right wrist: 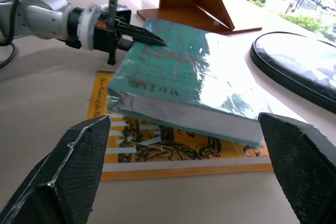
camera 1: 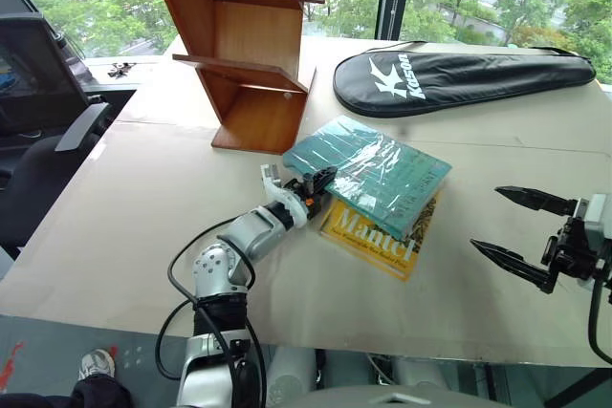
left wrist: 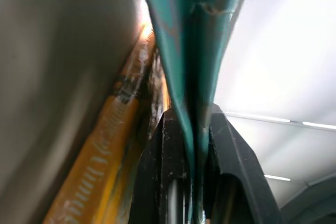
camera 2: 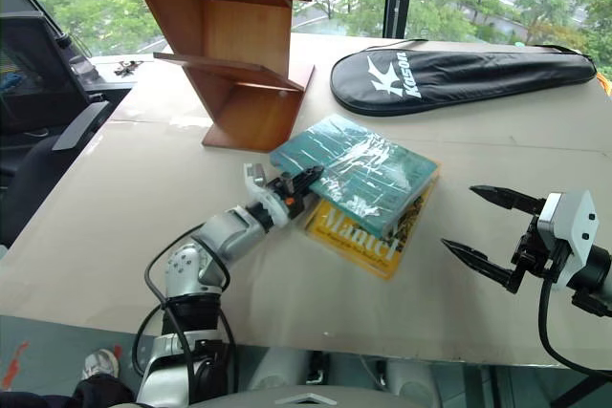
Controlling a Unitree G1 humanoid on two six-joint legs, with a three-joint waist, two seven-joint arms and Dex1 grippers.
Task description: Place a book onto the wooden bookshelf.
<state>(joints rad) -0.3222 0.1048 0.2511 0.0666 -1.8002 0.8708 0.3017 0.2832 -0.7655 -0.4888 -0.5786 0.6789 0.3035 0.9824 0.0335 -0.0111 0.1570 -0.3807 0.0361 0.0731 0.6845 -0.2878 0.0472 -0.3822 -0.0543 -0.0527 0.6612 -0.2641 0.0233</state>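
Left gripper (camera 1: 317,182) jaws are pinching the book (camera 1: 373,172) edge for lifting toward the bookshelf (camera 1: 244,45); right gripper (camera 1: 521,228) is waiting beside the book, jaws wide.

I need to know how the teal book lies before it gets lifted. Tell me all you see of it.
The teal book is a thick volume in glossy clear wrap, "MIRA" lettered on its cover. It lies skewed atop the yellow Mantel book, near the wooden bookshelf. The left claw is shut on its cover's edge; the right claw stands open, apart.
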